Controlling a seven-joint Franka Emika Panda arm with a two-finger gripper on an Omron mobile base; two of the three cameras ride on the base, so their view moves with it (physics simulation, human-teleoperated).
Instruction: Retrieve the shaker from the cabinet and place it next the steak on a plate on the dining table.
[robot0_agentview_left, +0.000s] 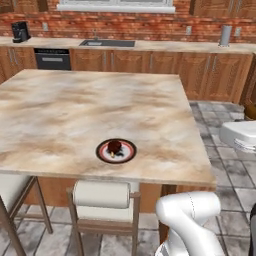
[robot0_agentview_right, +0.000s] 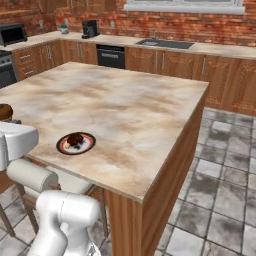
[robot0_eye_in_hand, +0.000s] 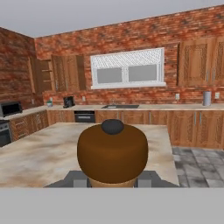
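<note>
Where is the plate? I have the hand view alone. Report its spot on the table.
Observer: The small round dark-rimmed plate lies near the edge of the beige marbled dining table closest to the robot.
Operator: Noted. The pincer holds the brown-topped wooden shaker. Tell me what is on the plate.
Observer: The small dark brown steak sits on its white centre.
Operator: Say what stands below that edge.
Observer: A wooden chair with a cream padded back, right under the plate.
</note>
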